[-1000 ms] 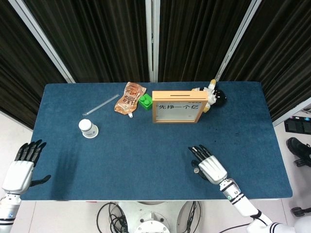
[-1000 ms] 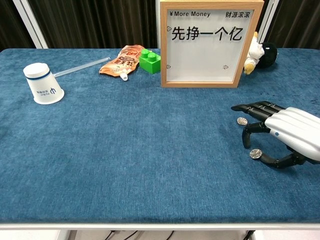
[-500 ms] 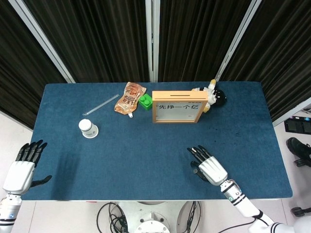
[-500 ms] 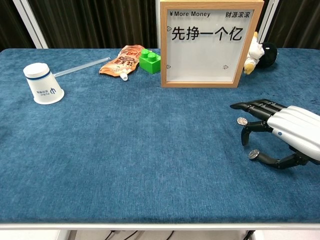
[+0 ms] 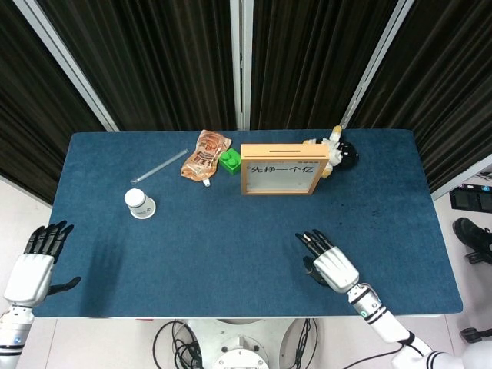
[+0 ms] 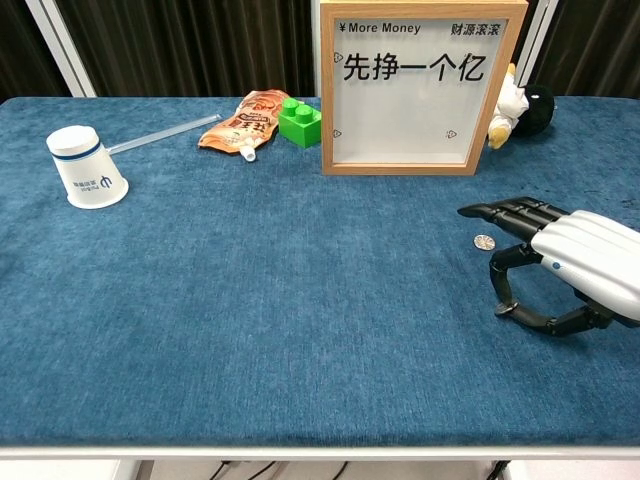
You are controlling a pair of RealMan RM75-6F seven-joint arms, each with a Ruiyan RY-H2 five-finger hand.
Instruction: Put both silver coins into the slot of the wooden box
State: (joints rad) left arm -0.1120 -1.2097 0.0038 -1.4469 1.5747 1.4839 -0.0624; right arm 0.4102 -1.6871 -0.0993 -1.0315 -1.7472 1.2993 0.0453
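The wooden box stands upright at the back middle of the blue table, with its slot on the top edge. One silver coin lies flat on the cloth just under the outstretched fingers of my right hand. The thumb and one curled finger of that hand meet at the spot where the second coin lay, pinching it; that coin shows edge-on between them. My left hand hangs off the table's front left corner, fingers spread, holding nothing.
A white paper cup stands upside down at the left, with a clear straw behind it. An orange pouch and a green brick lie left of the box. A plush toy sits to its right.
My right hand's curled finger has come down to the thumb over the nearer coin, which now shows only edge-on. The left hand has barely moved.
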